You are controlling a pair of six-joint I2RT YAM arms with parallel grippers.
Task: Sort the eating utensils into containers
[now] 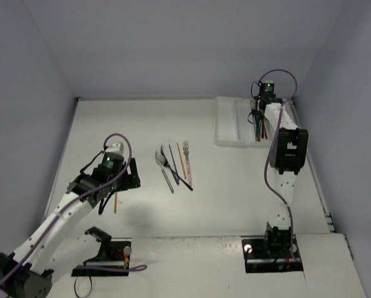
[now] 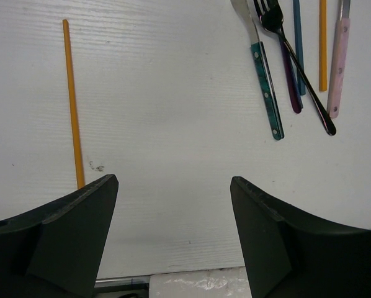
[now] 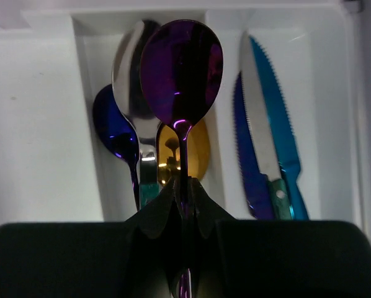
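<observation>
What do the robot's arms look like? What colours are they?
Both arms are made of white tube-shaped links with chunky black joints. The left arm and the right arm each carry a thin purple cable that loops above the wrist, where a little green light glows. The left gripper has two dark, wedge-shaped fingers.

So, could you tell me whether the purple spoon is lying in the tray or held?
Held: the right gripper is shut on the purple spoon, its bowl poised over the tray.
</observation>
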